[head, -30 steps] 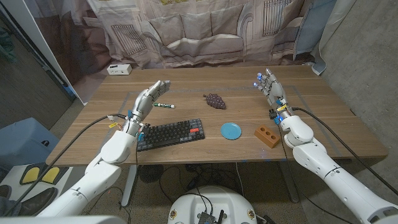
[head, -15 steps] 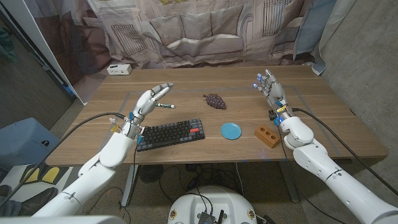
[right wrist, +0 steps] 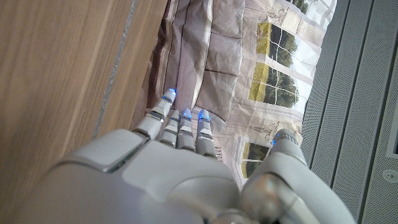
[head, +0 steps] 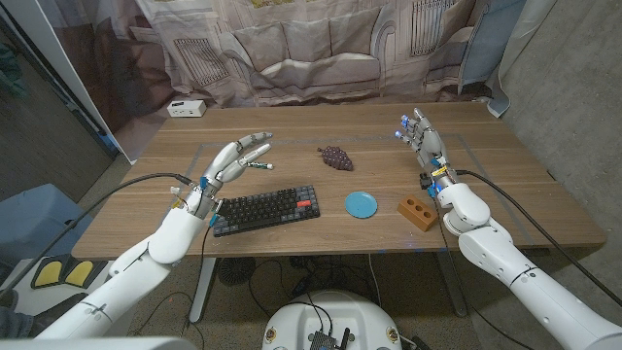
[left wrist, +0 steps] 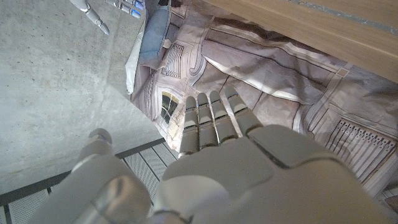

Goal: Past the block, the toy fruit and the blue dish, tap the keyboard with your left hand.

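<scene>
- Left hand [head: 236, 160] raised above the desk [head: 292, 170], fingers spread and pointing toward the desk's middle, holding nothing; it hangs behind the keyboard's left end, not touching it.
- Left wrist view: palm side of the left hand [left wrist: 249, 168], fingers straight and close together, nothing in them.
- Right hand [head: 420, 136] upright over the desk's right side, fingers apart and extended, empty; fingertips glow blue.
- Right wrist view: right hand [right wrist: 168, 174] fingers straight, blue tips, desk edge beside them.
- Keyboard [head: 265, 210]: black with one red key near its right end, flat at the desk's front, left of centre. Long axis runs left-right, slightly tilted, right end a bit farther back. Key legends too small to read.
- Blue dish [head: 362, 204] just right of the keyboard, apart from it.
- Block [head: 420, 211]: orange-brown with holes on top, right of the dish, near the right forearm.
- Toy fruit [head: 335, 157]: dark grape bunch, behind the keyboard and dish, near the desk's middle.
- Pen-like marker [head: 258, 164] lies by the left hand's fingers; contact unclear.
- White box [head: 185, 108] at the far left corner; no readable label.
- Curtain printed with a sofa behind the desk.
</scene>
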